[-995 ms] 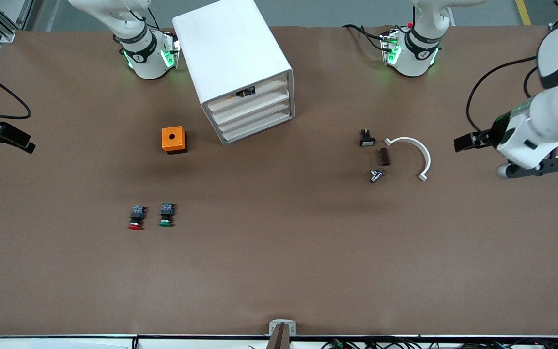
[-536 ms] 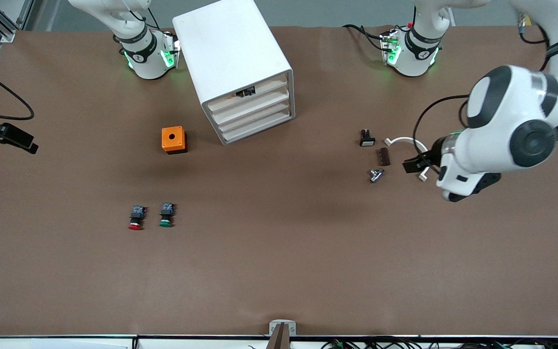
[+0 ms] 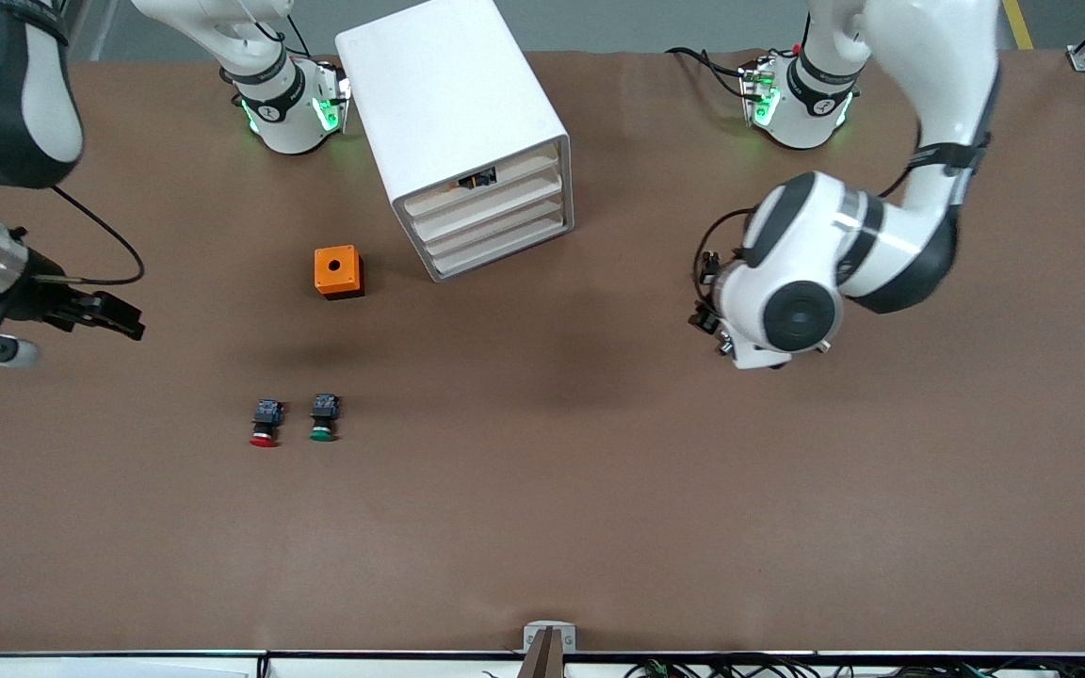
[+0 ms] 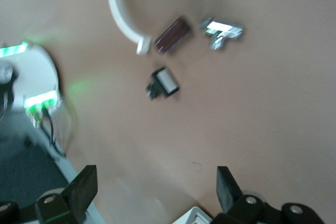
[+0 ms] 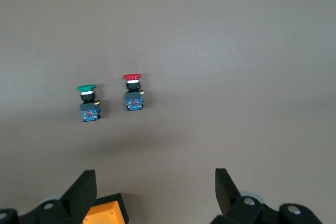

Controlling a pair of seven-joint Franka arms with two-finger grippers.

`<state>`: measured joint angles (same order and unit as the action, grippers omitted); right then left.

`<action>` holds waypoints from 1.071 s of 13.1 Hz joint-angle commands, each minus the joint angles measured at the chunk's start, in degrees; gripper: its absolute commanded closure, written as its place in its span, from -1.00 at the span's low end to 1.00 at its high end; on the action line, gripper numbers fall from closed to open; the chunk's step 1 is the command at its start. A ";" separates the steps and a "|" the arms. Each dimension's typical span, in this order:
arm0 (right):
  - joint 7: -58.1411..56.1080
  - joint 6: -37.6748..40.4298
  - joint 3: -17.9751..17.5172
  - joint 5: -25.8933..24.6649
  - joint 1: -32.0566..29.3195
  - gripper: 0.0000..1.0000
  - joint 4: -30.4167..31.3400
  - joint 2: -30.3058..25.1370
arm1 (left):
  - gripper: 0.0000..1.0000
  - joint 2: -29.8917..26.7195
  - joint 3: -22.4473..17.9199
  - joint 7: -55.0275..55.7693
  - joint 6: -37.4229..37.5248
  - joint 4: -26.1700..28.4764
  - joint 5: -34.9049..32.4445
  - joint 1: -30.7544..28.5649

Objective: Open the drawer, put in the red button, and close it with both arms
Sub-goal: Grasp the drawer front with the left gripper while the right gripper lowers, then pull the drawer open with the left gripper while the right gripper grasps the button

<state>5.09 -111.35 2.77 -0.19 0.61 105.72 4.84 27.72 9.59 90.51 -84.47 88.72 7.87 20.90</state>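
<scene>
The white cabinet [image 3: 453, 104] stands near the robots' bases, its four white tray drawers [image 3: 495, 218] all pushed in. The red button [image 3: 264, 425] lies on its side beside the green-capped twin [image 3: 322, 418], nearer the front camera than the orange box [image 3: 338, 271]. My right gripper [image 3: 126, 322] is open and empty over bare table toward the right arm's end. Its wrist view [image 5: 155, 182] shows the red button [image 5: 133, 93] ahead. My left gripper [image 3: 699, 319] is mostly hidden under its wrist, over the small parts. Its wrist view [image 4: 155, 187] shows it open and empty.
Small parts lie toward the left arm's end: a white curved piece [image 4: 118, 11], a brown block [image 4: 172, 35], a silver piece [image 4: 220, 27] and a small black switch [image 4: 164, 82]. A dark item [image 3: 477, 178] shows at the top drawer's front.
The left arm swung in from the table's end to over the small parts, covering most of them in the front view. The right arm came in over the table. Nothing on the table moved.
</scene>
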 commanded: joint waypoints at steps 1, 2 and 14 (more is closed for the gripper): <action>0.10 -3.16 0.13 0.98 1.58 -1.00 0.98 2.97 | -0.99 3.21 -0.27 11.32 2.29 -1.53 7.21 1.25; 0.10 -4.39 0.13 0.98 2.20 -1.00 0.98 4.46 | -0.98 3.73 -0.27 15.10 2.64 -1.36 11.77 1.25; 0.19 -30.75 0.13 0.98 4.31 -1.00 5.90 23.28 | -0.65 16.48 -0.18 48.18 0.02 -7.60 41.16 6.95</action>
<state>5.14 -138.90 2.73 -0.17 4.50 109.49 28.01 42.52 9.61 136.39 -84.00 84.03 46.36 26.22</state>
